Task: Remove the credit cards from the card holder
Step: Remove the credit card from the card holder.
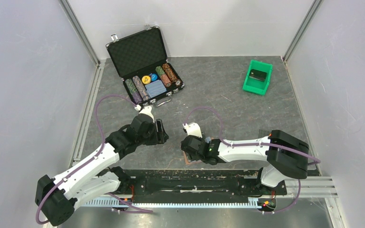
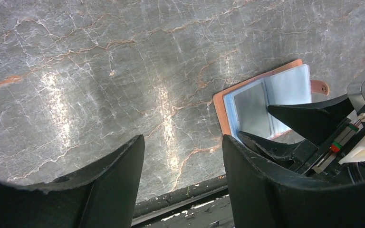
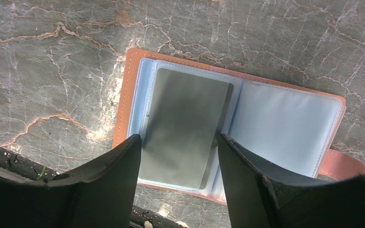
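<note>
Spread black fingers [image 3: 100, 190] of the right gripper [image 3: 178, 140] are flanking the long edges of a dark grey credit card [image 3: 185, 118], which is lying slightly askew on the left half of the open card holder [image 3: 285, 123]. The holder is lying flat, close to the black rail [image 3: 0, 154] at the near edge of the marble table [image 2: 76, 71]. The left gripper [image 2: 183, 142] is hanging open over bare stone just beside it. The poker chip case [image 1: 145, 66] and green bin [image 1: 257, 77] are sitting well apart at the back, leaving open room between.
</note>
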